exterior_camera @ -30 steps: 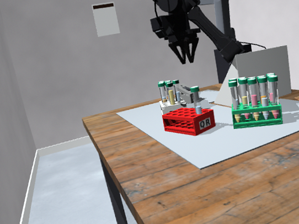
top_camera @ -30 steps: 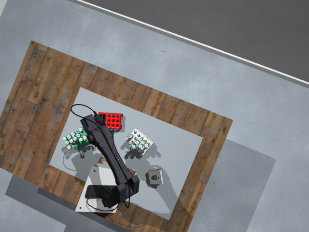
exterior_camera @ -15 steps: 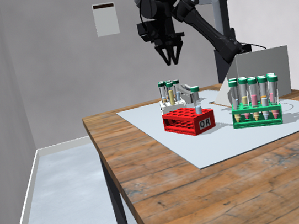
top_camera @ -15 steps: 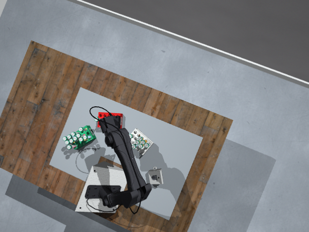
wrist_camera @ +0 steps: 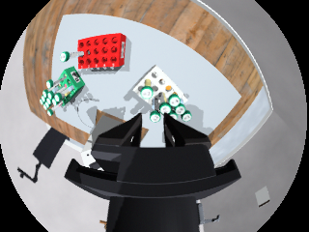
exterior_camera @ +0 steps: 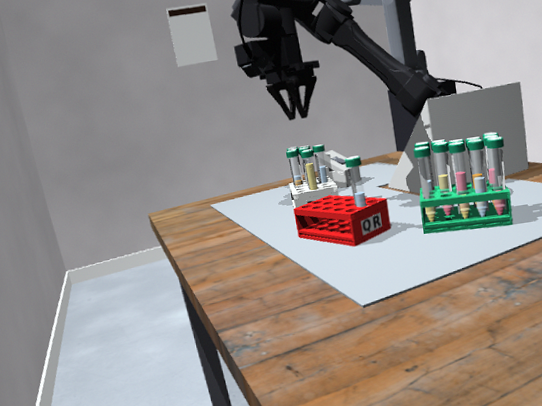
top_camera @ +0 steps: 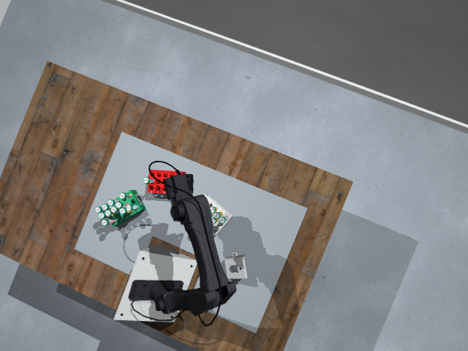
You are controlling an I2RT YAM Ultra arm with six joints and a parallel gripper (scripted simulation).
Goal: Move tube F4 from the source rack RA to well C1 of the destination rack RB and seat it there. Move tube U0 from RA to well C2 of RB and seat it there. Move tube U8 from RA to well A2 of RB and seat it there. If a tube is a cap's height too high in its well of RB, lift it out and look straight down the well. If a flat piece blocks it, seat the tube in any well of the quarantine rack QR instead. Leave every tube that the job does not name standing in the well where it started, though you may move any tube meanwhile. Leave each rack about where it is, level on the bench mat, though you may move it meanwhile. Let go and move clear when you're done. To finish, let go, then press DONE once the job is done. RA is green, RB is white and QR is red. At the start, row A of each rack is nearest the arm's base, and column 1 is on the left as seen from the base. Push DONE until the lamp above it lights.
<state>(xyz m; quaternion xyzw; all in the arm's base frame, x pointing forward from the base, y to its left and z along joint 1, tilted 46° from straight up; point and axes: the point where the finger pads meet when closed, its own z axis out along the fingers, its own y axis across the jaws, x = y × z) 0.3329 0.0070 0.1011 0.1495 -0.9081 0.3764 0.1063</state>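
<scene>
My gripper (exterior_camera: 297, 111) (wrist_camera: 153, 116) hangs high above the bench, over the gap between the red rack QR (exterior_camera: 328, 229) (top_camera: 157, 187) (wrist_camera: 98, 52) and the white rack RB (exterior_camera: 305, 194) (top_camera: 208, 199) (wrist_camera: 143, 84). Its fingers stand a little apart with nothing between them. One green-capped tube (exterior_camera: 355, 178) (top_camera: 146, 180) (wrist_camera: 65, 57) stands in the middle well at one end of QR. RB holds several green-capped tubes (exterior_camera: 307, 165) (top_camera: 216, 217) (wrist_camera: 168, 110). The green rack RA (exterior_camera: 465, 223) (top_camera: 136, 210) (wrist_camera: 72, 77) holds several tubes (exterior_camera: 457, 164) (top_camera: 109, 208). Tube labels are too small to read.
The grey DONE button box (top_camera: 236, 267) sits on the mat right of the arm's base plate (top_camera: 151, 264). All three racks stand level on the grey mat (exterior_camera: 399, 261) (top_camera: 272, 227). The wooden bench edge (exterior_camera: 190, 295) lies left of the mat.
</scene>
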